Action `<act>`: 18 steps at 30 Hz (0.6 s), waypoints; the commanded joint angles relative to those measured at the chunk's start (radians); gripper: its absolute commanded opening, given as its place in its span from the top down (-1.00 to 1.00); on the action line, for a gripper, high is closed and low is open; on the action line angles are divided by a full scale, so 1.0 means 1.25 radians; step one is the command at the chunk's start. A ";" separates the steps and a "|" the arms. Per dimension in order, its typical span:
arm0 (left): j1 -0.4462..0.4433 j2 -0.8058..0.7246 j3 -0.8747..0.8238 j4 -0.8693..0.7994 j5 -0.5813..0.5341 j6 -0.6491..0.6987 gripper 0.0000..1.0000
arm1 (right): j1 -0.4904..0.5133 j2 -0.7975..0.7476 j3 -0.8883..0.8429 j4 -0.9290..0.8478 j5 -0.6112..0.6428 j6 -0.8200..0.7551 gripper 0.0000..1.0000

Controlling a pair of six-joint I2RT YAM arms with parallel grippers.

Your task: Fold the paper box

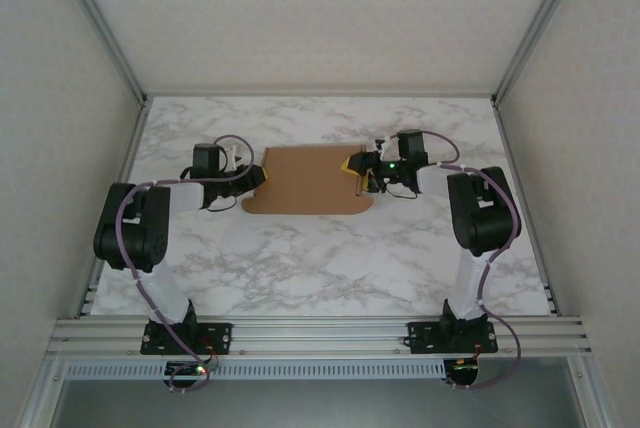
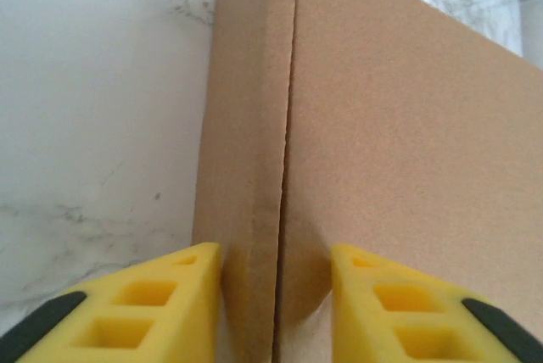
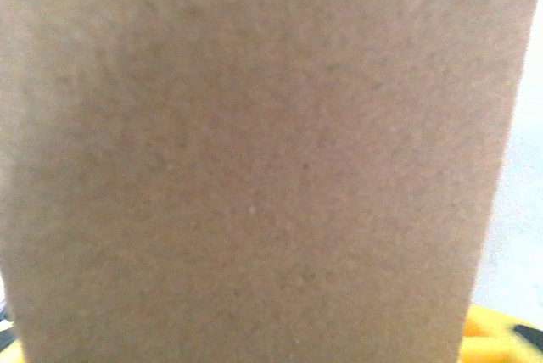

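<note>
The paper box (image 1: 308, 180) lies on the marble table as a brown cardboard sheet with rounded front corners. My left gripper (image 1: 252, 176) is at its left edge. In the left wrist view my left gripper (image 2: 276, 312) straddles the crease between a narrow side flap (image 2: 242, 168) and the main panel (image 2: 407, 142), its yellow fingers (image 2: 161, 304) standing apart. My right gripper (image 1: 355, 170) is at the sheet's right edge. In the right wrist view the cardboard (image 3: 254, 159) sits close against the lens, with a bit of one yellow finger (image 3: 501, 337) at the bottom right; the jaws are hidden.
The white marble table (image 1: 320, 268) is bounded by aluminium posts and pale walls on three sides. Both arm bases (image 1: 185, 333) are bolted to a rail at the near edge. Open tabletop lies in front of the sheet.
</note>
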 commanded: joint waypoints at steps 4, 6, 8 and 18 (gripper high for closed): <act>0.003 -0.122 -0.022 -0.206 -0.233 0.007 0.09 | -0.010 -0.084 0.012 -0.134 0.092 0.023 0.21; -0.005 -0.191 -0.013 -0.238 -0.291 0.032 0.07 | -0.011 -0.093 0.014 -0.165 0.107 0.035 0.22; -0.039 -0.249 0.002 -0.271 -0.357 0.072 0.06 | -0.009 -0.093 0.019 -0.183 0.106 0.051 0.22; -0.350 -0.387 0.014 -0.291 -0.575 0.345 -0.04 | -0.006 -0.100 0.012 -0.213 0.096 0.108 0.21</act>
